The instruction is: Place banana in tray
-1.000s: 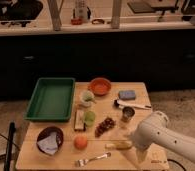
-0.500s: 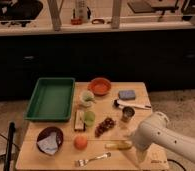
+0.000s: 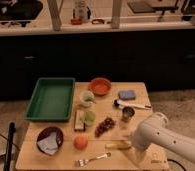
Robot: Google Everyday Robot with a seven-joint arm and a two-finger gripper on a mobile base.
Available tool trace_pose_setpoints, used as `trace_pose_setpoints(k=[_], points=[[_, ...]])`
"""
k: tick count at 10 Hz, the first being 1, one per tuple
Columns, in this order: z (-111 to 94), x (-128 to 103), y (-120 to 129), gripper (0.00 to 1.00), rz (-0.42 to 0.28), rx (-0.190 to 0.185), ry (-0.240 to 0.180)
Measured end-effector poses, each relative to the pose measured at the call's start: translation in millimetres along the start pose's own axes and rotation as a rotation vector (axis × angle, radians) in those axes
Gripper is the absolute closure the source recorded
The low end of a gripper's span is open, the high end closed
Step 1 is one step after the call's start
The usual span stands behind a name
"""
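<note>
At the front right of the wooden table (image 3: 61,161), the banana (image 3: 117,145) lies flat on the bare wood, with its length going from left to right. It is well apart from the tray (image 3: 51,98), which sits at the back left of the table. No object can be made out inside the tray.

The white arm (image 3: 166,142) comes in from the lower right corner and ends just beside the right end of the banana. The gripper (image 3: 140,154) points down at the end of this arm, very near the front edge of the table. The bulky arm covers most of it, but the claw is wide apart; I cannot tell if it touches the banana.

A fork (image 3: 92,160) lies in front of the banana, to its left. A round orange fruit (image 3: 80,142) sits left of the banana, and next to it on the left is a dark bowl (image 3: 49,139) with something pale inside. Behind the banana there is a bunch of dark grapes (image 3: 105,126) and a small metal cup (image 3: 127,113). Further back stand an orange bowl (image 3: 99,86) and a blue sponge (image 3: 126,94). A tool with a white handle (image 3: 133,105) lies between the sponge and the cup. Between the tray and the grapes are some greenish items (image 3: 88,107), too unclear to name.
</note>
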State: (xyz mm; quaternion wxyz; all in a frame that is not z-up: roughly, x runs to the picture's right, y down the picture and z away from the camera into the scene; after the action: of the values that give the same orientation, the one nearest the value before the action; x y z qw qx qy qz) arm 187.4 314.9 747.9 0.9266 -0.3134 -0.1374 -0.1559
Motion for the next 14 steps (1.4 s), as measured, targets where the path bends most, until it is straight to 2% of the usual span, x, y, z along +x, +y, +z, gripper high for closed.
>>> trace_pose_setpoints(k=[5, 7, 12, 13, 14], points=[[8, -30, -19, 0.21, -0.009, 0.022, -0.015], [14, -43, -26, 0.38, -0.032, 0.021, -0.022], [17, -41, -34, 0.88, -0.047, 0.026, -0.021], [16, -39, -36, 0.96, -0.052, 0.028, -0.020], [13, -39, -39, 1.00, -0.066, 0.033, -0.019]])
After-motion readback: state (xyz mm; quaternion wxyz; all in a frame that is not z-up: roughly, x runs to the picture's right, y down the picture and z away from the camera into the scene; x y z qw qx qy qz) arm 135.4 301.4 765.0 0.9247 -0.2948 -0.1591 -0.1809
